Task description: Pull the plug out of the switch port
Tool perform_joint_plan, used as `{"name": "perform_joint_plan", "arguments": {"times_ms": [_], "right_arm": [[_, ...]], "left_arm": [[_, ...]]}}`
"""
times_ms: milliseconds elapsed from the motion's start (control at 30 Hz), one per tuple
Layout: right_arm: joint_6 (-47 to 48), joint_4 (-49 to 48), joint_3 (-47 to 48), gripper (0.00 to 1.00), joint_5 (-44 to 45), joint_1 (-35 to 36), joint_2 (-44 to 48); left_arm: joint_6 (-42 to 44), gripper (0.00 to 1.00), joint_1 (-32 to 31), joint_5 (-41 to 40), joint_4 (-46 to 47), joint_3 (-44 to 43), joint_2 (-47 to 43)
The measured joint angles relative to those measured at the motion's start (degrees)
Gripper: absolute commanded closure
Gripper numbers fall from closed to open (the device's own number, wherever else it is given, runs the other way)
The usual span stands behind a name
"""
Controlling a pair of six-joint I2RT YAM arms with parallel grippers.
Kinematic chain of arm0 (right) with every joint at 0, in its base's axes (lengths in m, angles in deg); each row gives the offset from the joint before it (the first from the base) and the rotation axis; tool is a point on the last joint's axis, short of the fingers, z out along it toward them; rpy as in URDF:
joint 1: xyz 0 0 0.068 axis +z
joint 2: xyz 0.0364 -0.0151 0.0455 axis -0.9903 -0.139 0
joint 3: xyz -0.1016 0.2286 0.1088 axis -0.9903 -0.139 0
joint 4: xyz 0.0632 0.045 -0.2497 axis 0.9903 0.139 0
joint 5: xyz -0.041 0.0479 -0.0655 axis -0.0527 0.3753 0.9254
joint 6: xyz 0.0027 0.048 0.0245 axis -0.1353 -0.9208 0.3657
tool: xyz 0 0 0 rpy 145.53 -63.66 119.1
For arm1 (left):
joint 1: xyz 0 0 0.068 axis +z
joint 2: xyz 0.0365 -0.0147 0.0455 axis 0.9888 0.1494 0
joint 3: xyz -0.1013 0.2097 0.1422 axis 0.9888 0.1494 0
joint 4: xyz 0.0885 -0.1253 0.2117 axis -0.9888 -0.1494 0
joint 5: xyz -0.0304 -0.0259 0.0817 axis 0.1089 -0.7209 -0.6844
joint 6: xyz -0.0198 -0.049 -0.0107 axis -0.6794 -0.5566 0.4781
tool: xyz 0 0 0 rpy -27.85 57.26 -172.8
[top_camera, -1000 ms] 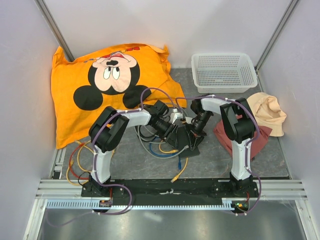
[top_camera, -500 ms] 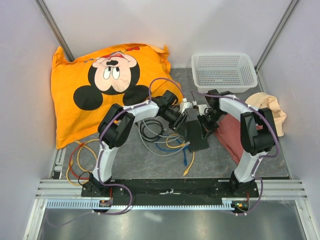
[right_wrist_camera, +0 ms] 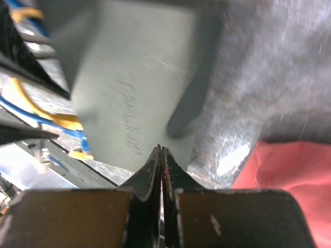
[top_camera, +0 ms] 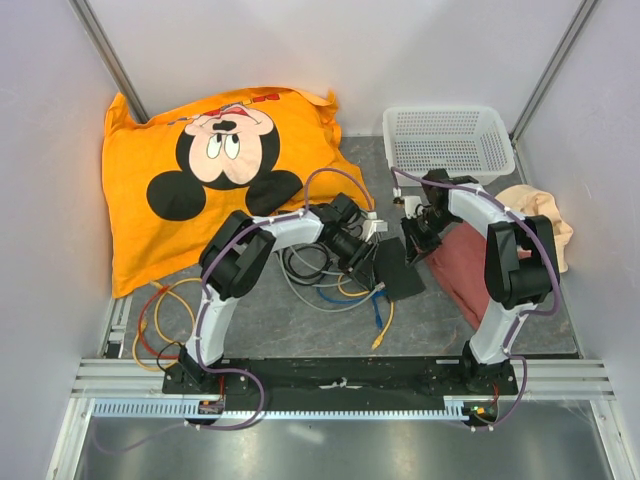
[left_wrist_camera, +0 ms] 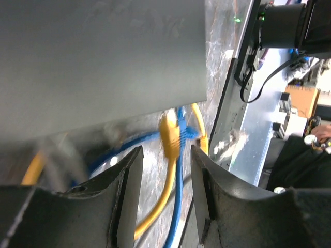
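Observation:
The switch (top_camera: 402, 276), a flat black box, lies between my two arms; it fills the top of the left wrist view (left_wrist_camera: 103, 51). A yellow plug (left_wrist_camera: 169, 135) and a blue plug (left_wrist_camera: 183, 128) sit just below its edge, and I cannot tell whether they are seated in ports. My left gripper (top_camera: 366, 266) (left_wrist_camera: 165, 157) stands open at that edge, with the yellow cable showing beyond the gap, ungripped. My right gripper (top_camera: 409, 247) (right_wrist_camera: 162, 150) is shut on nothing, its tips at the switch's flat top (right_wrist_camera: 134, 77).
Grey, blue and yellow cables (top_camera: 320, 275) coil left of the switch, and two cable ends (top_camera: 378, 325) trail toward the near edge. A red cloth (top_camera: 465, 272) and a beige cloth (top_camera: 540, 225) lie right. A white mesh basket (top_camera: 448, 140) stands behind. An orange pillow (top_camera: 200, 170) fills the back left.
Both arms have swung away from the near edge and to the right. The switch and its cables have shifted right with them. The right gripper stays shut, the left one open.

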Motion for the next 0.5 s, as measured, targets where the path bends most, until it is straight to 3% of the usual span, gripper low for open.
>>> {"name": "perform_joint_plan", "arguments": {"times_ms": [200,500], "right_arm": [[3.04,0.33,1.11,1.00,-6.49,-0.02,0.04],[5.64,0.04,-2.10,1.00,-12.83,-0.02,-0.15]], "left_arm": [[-1.20,0.53,2.54,-0.39,1.38,1.27,-2.34],[-5.18,0.55,1.49,4.26,4.11,1.27,-1.75]]}}
